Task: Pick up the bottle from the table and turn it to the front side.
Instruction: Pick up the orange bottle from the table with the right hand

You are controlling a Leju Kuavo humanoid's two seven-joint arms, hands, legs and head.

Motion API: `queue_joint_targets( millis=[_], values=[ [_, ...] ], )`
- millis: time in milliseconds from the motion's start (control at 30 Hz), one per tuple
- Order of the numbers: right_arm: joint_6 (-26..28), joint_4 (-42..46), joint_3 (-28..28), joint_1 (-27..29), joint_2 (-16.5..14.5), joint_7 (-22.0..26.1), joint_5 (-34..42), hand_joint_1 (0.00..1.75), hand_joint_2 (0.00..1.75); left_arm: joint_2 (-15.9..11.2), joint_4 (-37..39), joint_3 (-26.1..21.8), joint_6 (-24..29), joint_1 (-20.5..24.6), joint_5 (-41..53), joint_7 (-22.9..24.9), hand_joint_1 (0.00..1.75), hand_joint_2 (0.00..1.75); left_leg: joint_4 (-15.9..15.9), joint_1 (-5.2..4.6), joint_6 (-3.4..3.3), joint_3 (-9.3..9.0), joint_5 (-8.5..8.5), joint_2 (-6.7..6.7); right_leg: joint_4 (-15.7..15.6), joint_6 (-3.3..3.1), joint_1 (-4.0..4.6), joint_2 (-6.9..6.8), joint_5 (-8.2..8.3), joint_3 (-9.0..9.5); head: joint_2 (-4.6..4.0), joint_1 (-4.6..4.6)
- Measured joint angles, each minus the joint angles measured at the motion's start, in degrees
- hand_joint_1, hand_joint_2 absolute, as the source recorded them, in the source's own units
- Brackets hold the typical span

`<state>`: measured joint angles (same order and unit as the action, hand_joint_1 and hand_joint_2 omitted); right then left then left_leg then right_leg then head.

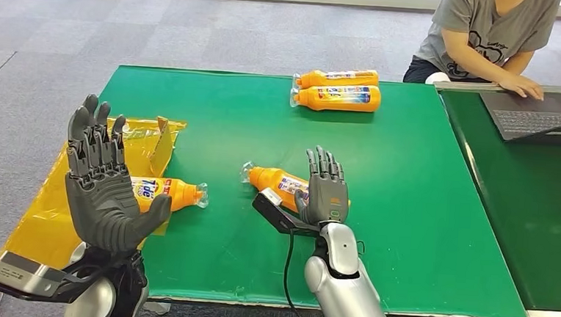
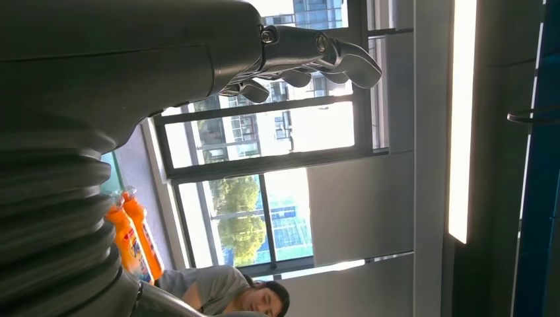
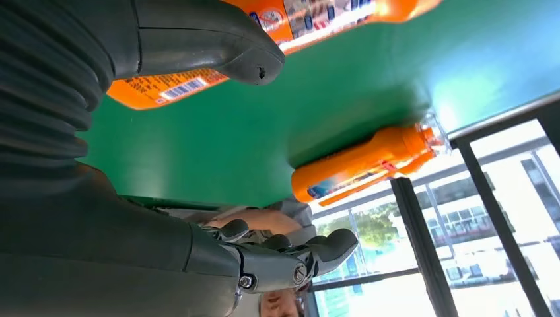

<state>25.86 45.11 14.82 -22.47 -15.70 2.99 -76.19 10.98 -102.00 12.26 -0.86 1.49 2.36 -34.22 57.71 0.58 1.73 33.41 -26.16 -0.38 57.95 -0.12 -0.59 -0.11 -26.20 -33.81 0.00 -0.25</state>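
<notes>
The orange bottle [image 1: 280, 183] the task most likely concerns lies on its side near the middle of the green worktop [image 1: 407, 210], its clear cap end pointing toward the robot's left and its body running under the right hand [image 1: 326, 187]. That hand hovers directly over the bottle with its fingers spread and straight, holding nothing; in the right wrist view the thumb sits just above the bottle's barcode panel [image 3: 162, 89], so the back label appears to face up and the front to lie down against the cloth. The left hand [image 1: 103, 184] is raised off to the side, palm open and fingers apart, also empty. A second orange bottle [image 1: 166, 193] lies on a yellow plastic bag [image 1: 38, 217] by the left hand, and a pair of finished-looking bottles [image 1: 337, 89] rests at the far edge. The bottle looks like rigid, glossy plastic, probably full and so moderately heavy; its smooth label would be slippery, and being round it may roll away if nudged sideways. The best hold seems to be around the wide mid-body, thumb on one flank and fingers on the other, clear of the narrow neck, so it can be rotated about its long axis without slipping.
</notes>
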Motion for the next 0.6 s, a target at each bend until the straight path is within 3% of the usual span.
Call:
queue_joint_targets(
  millis=[600],
  values=[
    [-2.6,-6.7,0.6,-1.3,0.0,-1.2,1.2,0.00,1.75,0.6,1.6,0.0,-1.6,0.8,0.0,0.3,0.00,1.75,0.0,-0.02,-0.02,0.03,-0.02,0.05,0.0,0.01,-0.02,0.04,0.01,-0.07,0.00,0.01]
  ],
)
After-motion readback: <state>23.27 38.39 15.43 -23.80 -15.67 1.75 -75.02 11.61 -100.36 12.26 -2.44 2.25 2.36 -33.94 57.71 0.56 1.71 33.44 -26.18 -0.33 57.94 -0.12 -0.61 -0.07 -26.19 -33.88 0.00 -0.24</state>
